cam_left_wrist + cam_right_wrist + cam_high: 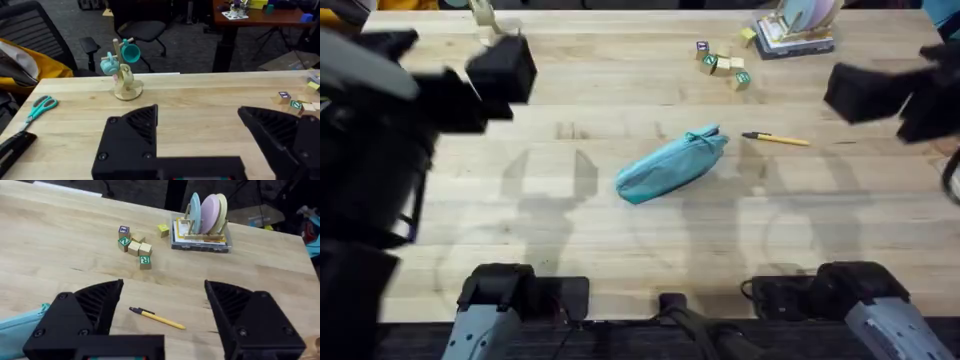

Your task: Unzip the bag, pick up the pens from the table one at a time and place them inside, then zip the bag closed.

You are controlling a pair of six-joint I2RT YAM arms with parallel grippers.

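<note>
Right claw [162,317] gapes above yellow pen [157,318]; letter R legible on a toy block.

We see two robot arms, black and boxy in their upper parts; their bases have pale grey housings under black blocks, with dark cables between them; the left gripper [197,132] and right gripper [162,315] have matte black ribbed fingers with small round screws.
</note>
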